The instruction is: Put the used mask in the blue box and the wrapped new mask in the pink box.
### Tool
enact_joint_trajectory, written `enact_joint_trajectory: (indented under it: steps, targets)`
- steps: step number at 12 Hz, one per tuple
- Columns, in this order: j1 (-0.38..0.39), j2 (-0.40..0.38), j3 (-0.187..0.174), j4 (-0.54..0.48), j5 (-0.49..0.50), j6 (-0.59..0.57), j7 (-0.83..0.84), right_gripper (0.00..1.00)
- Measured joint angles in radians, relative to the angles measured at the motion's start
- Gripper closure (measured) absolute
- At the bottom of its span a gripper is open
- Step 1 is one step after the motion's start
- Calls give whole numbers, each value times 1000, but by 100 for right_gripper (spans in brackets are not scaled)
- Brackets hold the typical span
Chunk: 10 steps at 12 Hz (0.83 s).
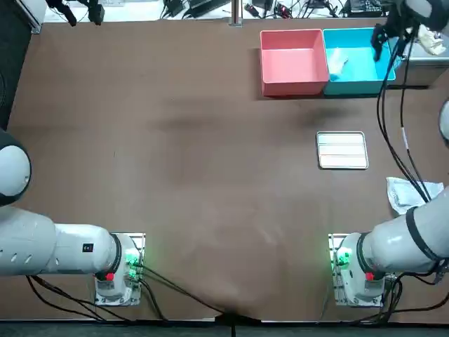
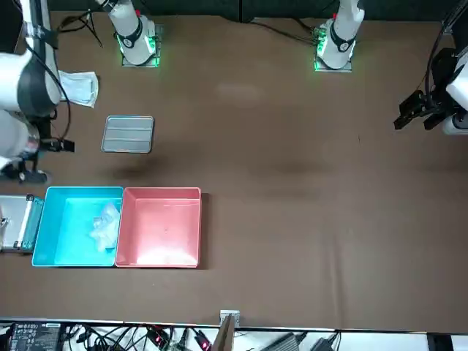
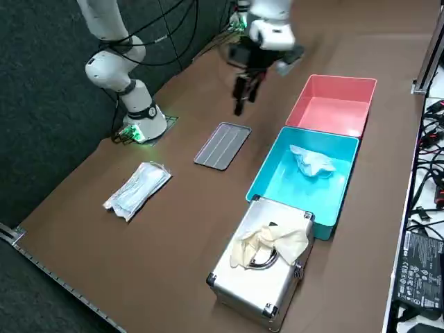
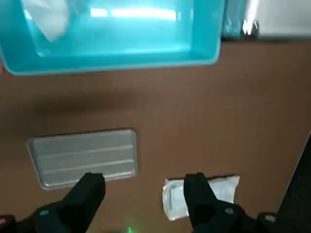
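Right tool (image 4: 146,194): wide open, empty, raised near blue plastic box (image 1: 358,88) | crumpled white used mask (image 3: 311,161) inside it | clear-wrapped white new mask (image 3: 137,189) flat on brown desk (image 1: 175,154)

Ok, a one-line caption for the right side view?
Used mask in the blue box, wrapped mask on the table, right tool open, raised above the table.

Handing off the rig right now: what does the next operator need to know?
Right tool: open, empty, raised above the table near the blue box.
Used mask: in the blue box, done.
Wrapped mask: on the table, nearer the robot than the tray.
Pink box: empty.
Left to do: pick up the wrapped mask and put it in the pink box.
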Motion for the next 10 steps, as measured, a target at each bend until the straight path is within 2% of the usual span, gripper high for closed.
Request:
enact_joint_trajectory:
  steps: [1,6,8,10]
  targets:
    - [-54,-79,-4,-106,1,2,0,1]
    - [-155,-274,-7,-408,0,105,-50,0]
    - [-189,-327,-7,-498,0,131,-142,0]
    - [-239,-349,-7,-538,0,142,-273,0]
